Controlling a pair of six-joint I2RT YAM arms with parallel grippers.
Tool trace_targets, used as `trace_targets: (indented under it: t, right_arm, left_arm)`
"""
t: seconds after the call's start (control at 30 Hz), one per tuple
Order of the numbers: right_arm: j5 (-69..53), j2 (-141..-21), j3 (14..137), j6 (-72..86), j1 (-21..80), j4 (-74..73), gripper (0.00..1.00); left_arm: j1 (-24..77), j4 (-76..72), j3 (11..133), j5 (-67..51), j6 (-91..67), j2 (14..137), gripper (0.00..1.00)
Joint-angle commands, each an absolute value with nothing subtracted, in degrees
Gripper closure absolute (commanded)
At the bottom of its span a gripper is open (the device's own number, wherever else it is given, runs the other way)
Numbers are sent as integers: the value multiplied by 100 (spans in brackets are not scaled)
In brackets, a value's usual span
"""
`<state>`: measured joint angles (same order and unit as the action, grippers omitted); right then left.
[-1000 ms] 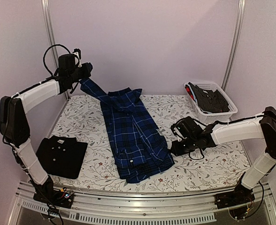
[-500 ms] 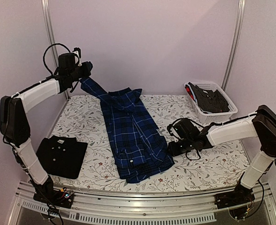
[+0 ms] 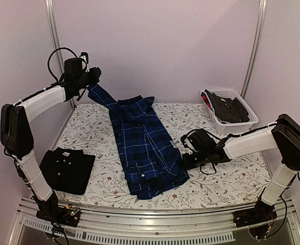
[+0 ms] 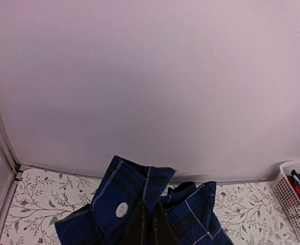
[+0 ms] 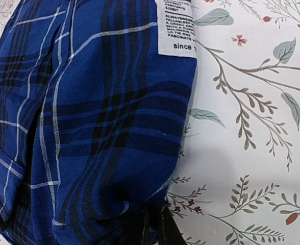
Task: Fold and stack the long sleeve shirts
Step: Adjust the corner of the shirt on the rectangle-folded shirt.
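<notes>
We see the left pincer (image 3: 92,78) raised high at the far left corner. Its fingers (image 4: 140,232) are pressed together on the cuff (image 4: 106,201) of the blue plaid shirt (image 3: 147,148), and a white button (image 4: 122,209) sits on that cuff just beside the grip. From there the sleeve (image 3: 103,97) slants down to the body of the shirt.

The right pincer (image 3: 185,162) lies low at the shirt's right edge, toward its near end. In its wrist view we find its fingers (image 5: 165,235) closed on the puckered border of the plaid cloth. A white label (image 5: 176,25) is sewn farther along the same edge.

The rest of the shirt lies spread lengthwise down the middle of the flowered desk (image 3: 89,132). The black shirt (image 3: 67,170) rests folded at the near left corner, well apart from the plaid one. A white basket (image 3: 238,126) holding dark cloth stands at the far right.
</notes>
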<state>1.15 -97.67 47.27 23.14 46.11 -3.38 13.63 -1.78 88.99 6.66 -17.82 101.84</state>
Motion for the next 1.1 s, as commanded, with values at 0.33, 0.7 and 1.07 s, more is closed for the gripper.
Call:
trace_targets:
  t: [0.33, 0.7, 1.07]
  right_arm:
    - [213, -8784, 4493, 2832, 4731, -1134, 99]
    - [148, -8471, 4443, 3117, 4912, -1847, 99]
    - [-229, -8296, 4240, 3232, 4957, -2201, 98]
  left_arm:
    - [1363, -194, 9030, 789, -1846, 10325, 100]
    - [1283, -185, 9057, 791, -1908, 10397, 100]
    - [1248, -225, 9025, 720, -1987, 10441, 100]
